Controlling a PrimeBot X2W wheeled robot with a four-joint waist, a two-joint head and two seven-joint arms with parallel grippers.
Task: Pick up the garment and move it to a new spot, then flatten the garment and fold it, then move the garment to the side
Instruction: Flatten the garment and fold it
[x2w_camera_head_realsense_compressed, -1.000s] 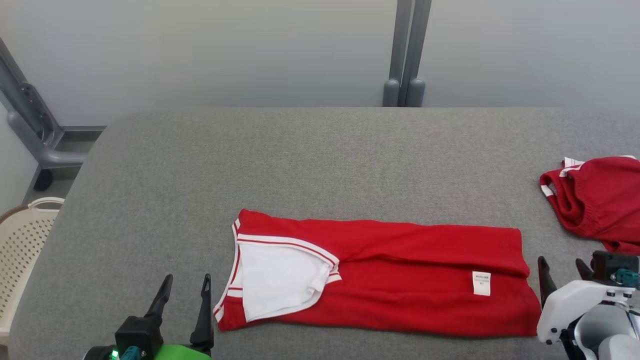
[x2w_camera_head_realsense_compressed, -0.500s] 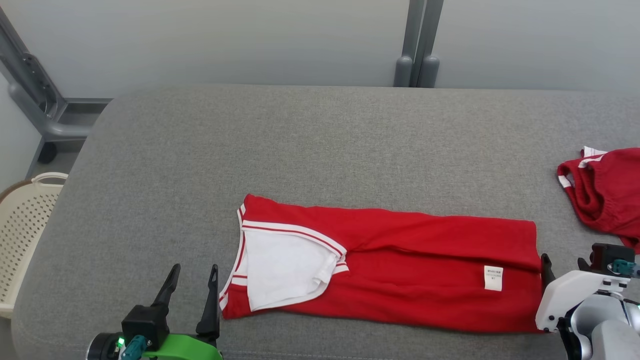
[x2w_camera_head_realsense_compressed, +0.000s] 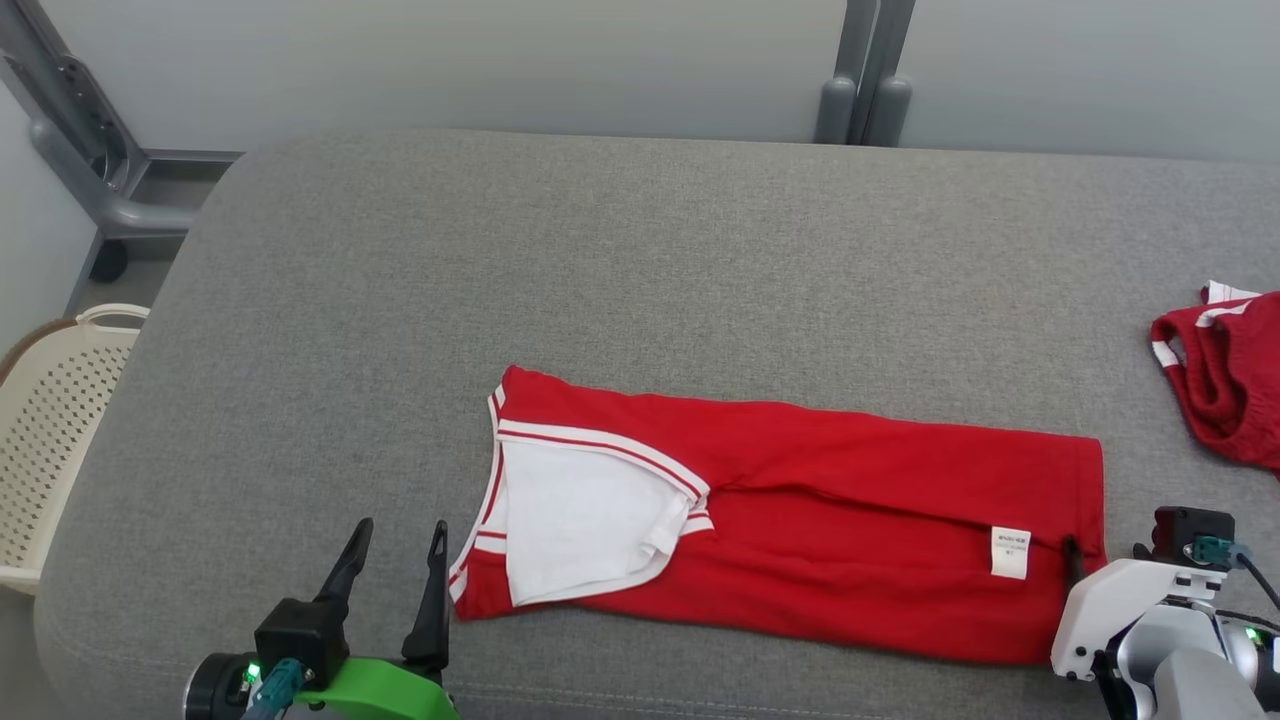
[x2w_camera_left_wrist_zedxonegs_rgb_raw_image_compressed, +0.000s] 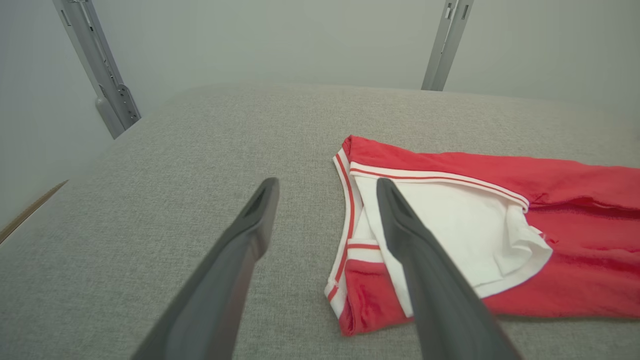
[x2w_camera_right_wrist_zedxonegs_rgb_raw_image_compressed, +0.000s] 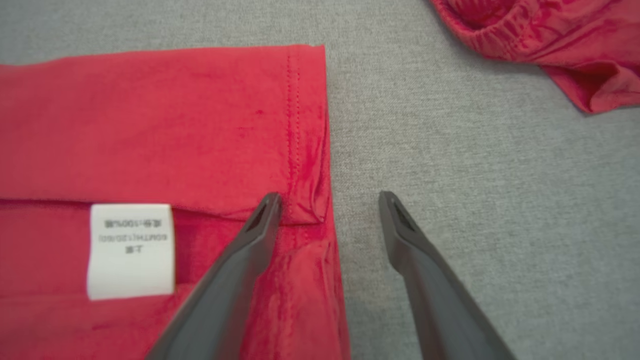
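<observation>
Red fabric shirt with white-striped collar (x2w_camera_head_realsense_compressed: 800, 540) lies long-folded on grey fabric table (x2w_camera_head_realsense_compressed: 600, 250). Both claws gape: left claw (x2w_camera_head_realsense_compressed: 400, 524) beside collar end, right claw (x2w_camera_right_wrist_zedxonegs_rgb_raw_image_compressed: 330, 195) straddling hem edge. Suggest pinching all layers, lifting both ends level.

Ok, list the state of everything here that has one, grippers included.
Red garment: folded lengthwise, lying flat on the grey table, white inside showing at the neck end.
Care label: facing up, flat on the garment.
Second red garment: crumpled, at the table's right side.
Left gripper: open, holding nothing, beside the neck end.
Right gripper: open, holding nothing, fingers astride the hem edge.
</observation>
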